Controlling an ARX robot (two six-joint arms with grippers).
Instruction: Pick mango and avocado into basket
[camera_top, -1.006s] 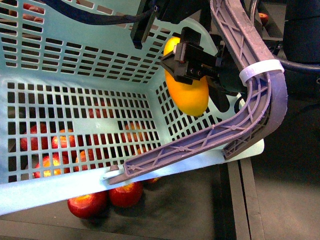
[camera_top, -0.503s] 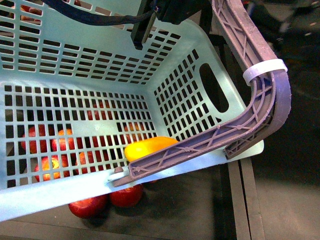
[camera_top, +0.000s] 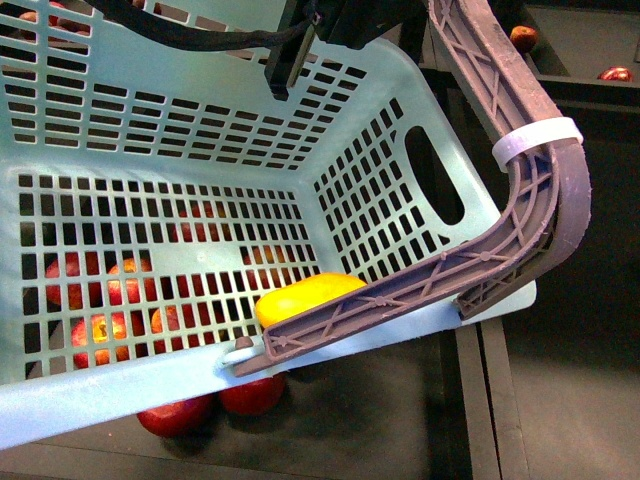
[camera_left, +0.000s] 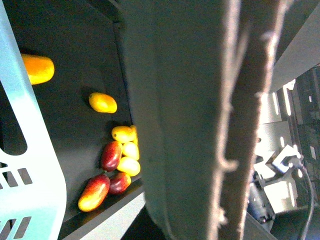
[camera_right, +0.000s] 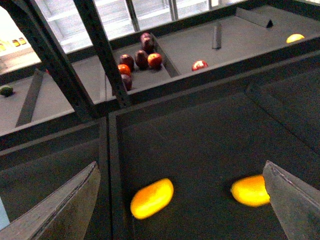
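The turquoise basket fills the front view, tilted, with its brown-grey handle swung across the near right corner. One yellow mango lies on the basket floor behind the handle's lower end. My left gripper is shut on the basket at its far rim. In the left wrist view the handle blocks much of the middle. My right gripper is open and empty above a dark bin floor holding two loose yellow-orange mangoes. A tiny dark green fruit sits far off; I cannot tell if it is the avocado.
Red apples lie under the basket and show through its slots. Beside the basket wall a bin holds yellow mangoes and red-blushed ones. More apples fill a farther bin behind raised dividers.
A second ago my right gripper held the mango over the basket's right side. It let go; the mango now lies on the basket floor and the right gripper has left the front view.
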